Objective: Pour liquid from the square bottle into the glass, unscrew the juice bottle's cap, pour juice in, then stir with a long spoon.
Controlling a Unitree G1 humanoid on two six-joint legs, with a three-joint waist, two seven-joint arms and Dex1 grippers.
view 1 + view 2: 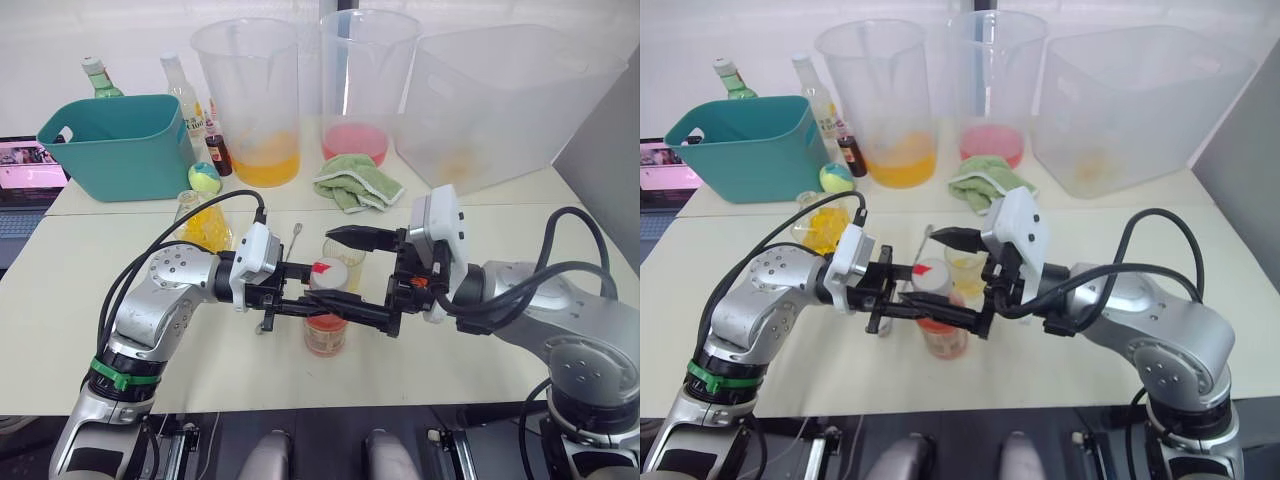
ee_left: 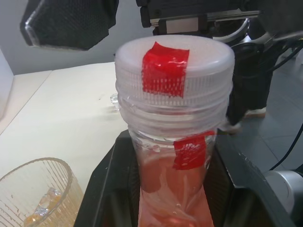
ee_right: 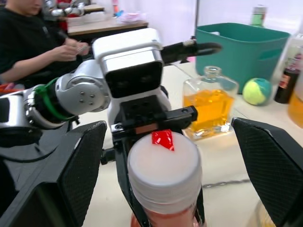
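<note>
The juice bottle [image 1: 327,325] is seen upright near the front edge of the table [image 1: 90,270], pink juice [image 2: 173,189] visible in its body. It is clamped at the neck by the left gripper [image 2: 165,189], whose black fingers sit on either side just under the cap [image 1: 328,272]. The cap is white with a red mark on top and is seated on the threads.

The right gripper [image 3: 165,156] is held at cap height with its fingers spread wide, one on each side of the cap and apart from it; no contact with the cap can be made out.

The glass [image 1: 347,262] stands just behind the juice bottle, with a little yellow liquid at the bottom. The long spoon [image 1: 295,237] lies flat on the table just beside the glass, on the robot's left of it. The square bottle [image 3: 209,104] stands upright further left, yellow liquid inside, its neck open.

At the back of the table are noted a teal tub [image 1: 125,145], a small green-yellow ball [image 1: 204,177], a small dark bottle [image 1: 218,155], two large pitchers [image 1: 250,100], a big clear bin [image 1: 510,105] and a green cloth [image 1: 358,182]. A seated person [image 3: 33,42] is seen in the right wrist view.
</note>
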